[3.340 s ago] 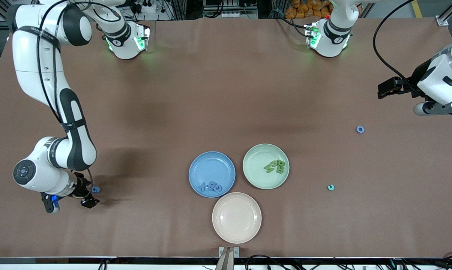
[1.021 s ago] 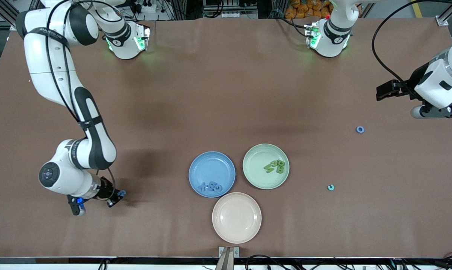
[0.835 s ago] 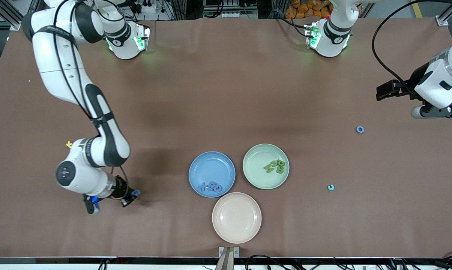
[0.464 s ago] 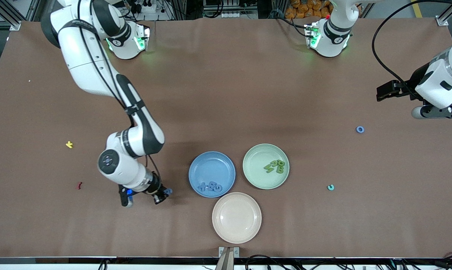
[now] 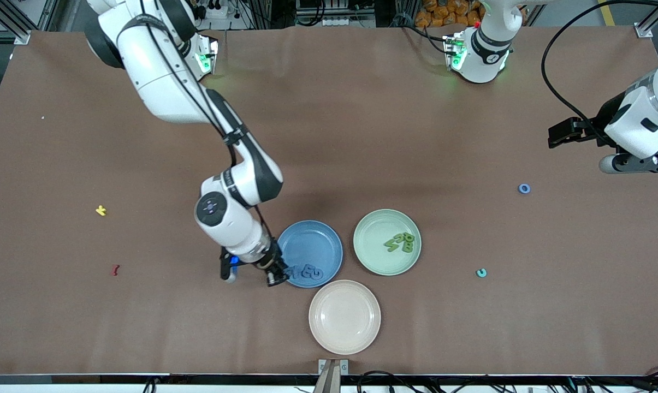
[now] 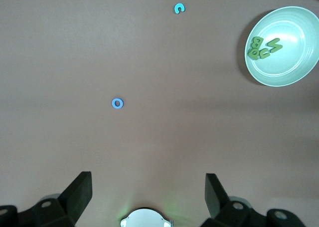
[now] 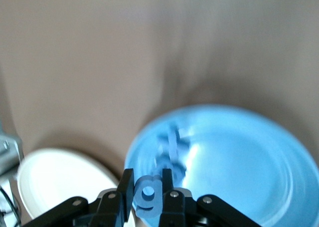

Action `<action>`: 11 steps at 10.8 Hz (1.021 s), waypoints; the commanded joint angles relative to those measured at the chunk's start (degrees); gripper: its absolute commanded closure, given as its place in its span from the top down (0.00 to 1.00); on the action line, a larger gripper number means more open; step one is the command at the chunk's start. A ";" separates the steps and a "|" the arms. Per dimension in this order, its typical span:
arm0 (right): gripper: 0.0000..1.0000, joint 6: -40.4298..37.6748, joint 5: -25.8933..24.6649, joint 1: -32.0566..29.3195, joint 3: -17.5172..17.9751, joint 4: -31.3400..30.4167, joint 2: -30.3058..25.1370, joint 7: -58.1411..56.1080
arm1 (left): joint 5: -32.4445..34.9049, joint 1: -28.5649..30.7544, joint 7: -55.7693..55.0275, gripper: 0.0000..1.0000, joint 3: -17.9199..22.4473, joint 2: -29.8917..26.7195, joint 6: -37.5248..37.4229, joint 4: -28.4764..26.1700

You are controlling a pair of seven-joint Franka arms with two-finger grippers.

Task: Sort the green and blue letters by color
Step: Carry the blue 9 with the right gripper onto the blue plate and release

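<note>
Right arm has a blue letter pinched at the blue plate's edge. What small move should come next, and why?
Probably carry on a little farther over the blue plate, then open. The right end effector, shut on the blue letter, is only at the plate's rim, where other blue letters lie.

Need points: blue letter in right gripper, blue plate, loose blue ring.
blue letter [image 7: 146, 198], right wrist view, its middle between the fingers.
blue plate [image 5: 312, 243], front view, bare floor of the plate.
blue ring [image 5: 524, 189], front view, on the ring's band.
</note>
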 commanded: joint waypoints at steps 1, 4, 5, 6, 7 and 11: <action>1.00 1.75 -0.63 5.07 -0.88 -0.27 0.47 3.89 | -0.79 0.44 1.54 1.00 -0.04 -0.06 0.50 0.08; 1.00 0.97 -8.69 4.92 -0.98 -2.12 0.47 3.45 | -0.97 0.35 1.54 1.00 -0.04 -0.06 0.50 -0.01; 1.00 0.18 -9.94 4.30 -1.15 -2.56 0.38 2.75 | -0.97 0.43 1.54 1.00 -0.04 -0.14 0.50 -0.01; 1.00 -2.88 -12.39 3.95 -1.24 -2.56 0.30 -1.17 | -0.97 0.35 1.54 1.00 -0.04 -0.14 0.50 -0.01; 1.00 -6.39 -13.54 3.08 -1.24 -2.65 0.29 -7.56 | -0.97 0.35 1.54 1.00 -0.04 -0.06 0.59 -0.01; 1.00 -18.45 -12.94 -1.41 -1.33 -5.98 -2.69 -27.55 | -0.88 0.35 1.54 1.00 -0.04 -0.14 0.50 0.08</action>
